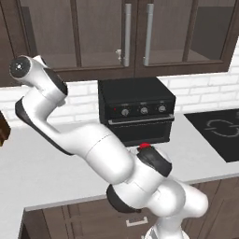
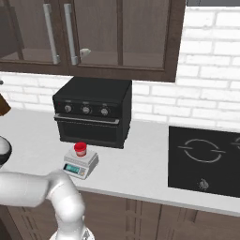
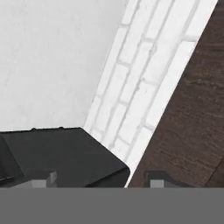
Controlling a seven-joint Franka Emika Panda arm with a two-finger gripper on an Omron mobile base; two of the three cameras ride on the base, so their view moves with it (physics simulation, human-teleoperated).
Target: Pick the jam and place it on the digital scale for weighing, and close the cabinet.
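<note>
Since the jam [image 2: 80, 148] sits on the digital scale [image 2: 80, 164] near the worktop's [image 2: 140, 164] front edge, swinging toward the cabinet [image 2: 117, 37] could topple it; claw state unclear.

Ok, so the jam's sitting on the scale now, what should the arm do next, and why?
Probably nothing more: the dark wood panel beside the tool is likely the underside of the cabinet, whose doors look shut. The jam already stands on the digital scale and the tool looks open and empty, so nothing seems left.
</note>
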